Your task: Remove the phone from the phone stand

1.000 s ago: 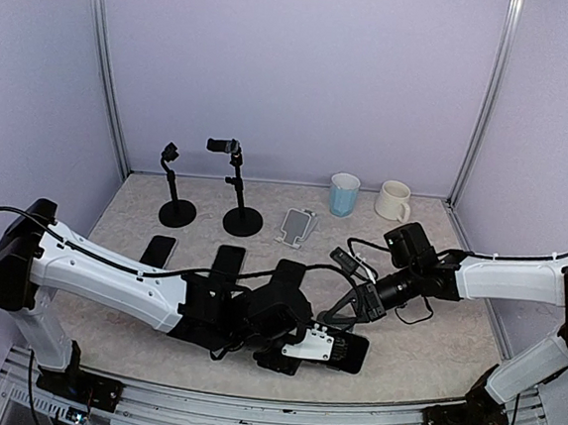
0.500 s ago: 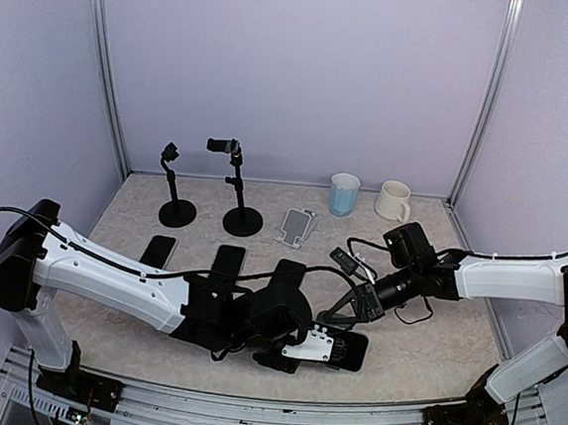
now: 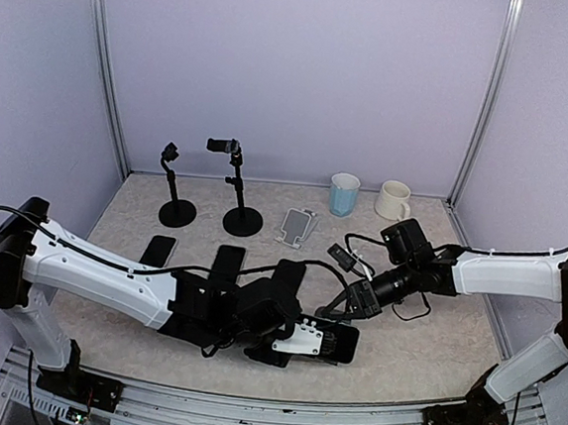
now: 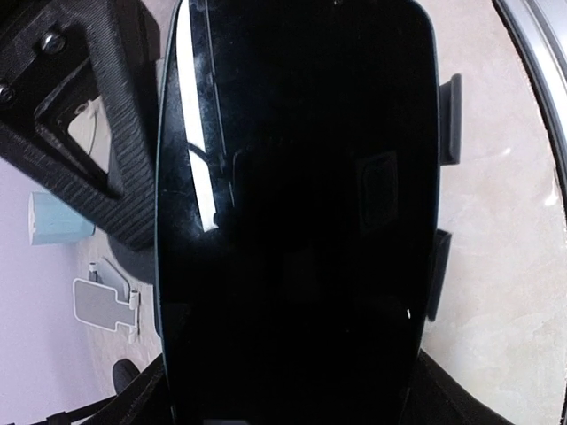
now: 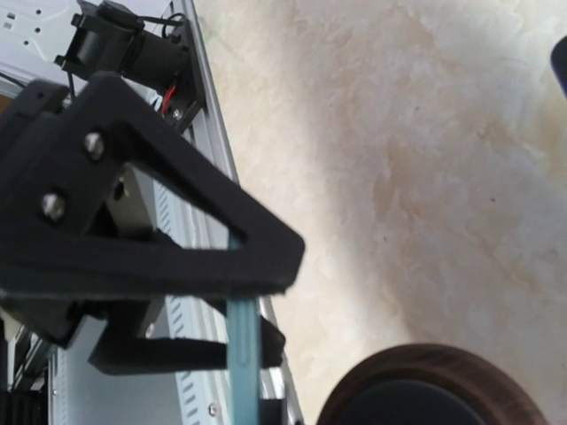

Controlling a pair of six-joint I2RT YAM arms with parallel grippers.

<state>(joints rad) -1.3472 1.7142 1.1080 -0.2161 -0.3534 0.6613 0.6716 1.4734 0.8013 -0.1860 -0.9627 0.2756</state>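
Phone (image 4: 292,221) fills my left wrist view, dark screen facing the camera, low over the near edge of the table (image 3: 431,355). The left gripper (image 3: 315,341) pinches it across its width, jaws standing wide. Just beyond, the right gripper (image 3: 343,307) has its jaws pressed together on nothing I can make out. I judge the phone still on its stand, well apart from the black stands (image 3: 242,219) at the back. Next comes a steady pull off its stand and a flat set-down. I can read no brand or writing.
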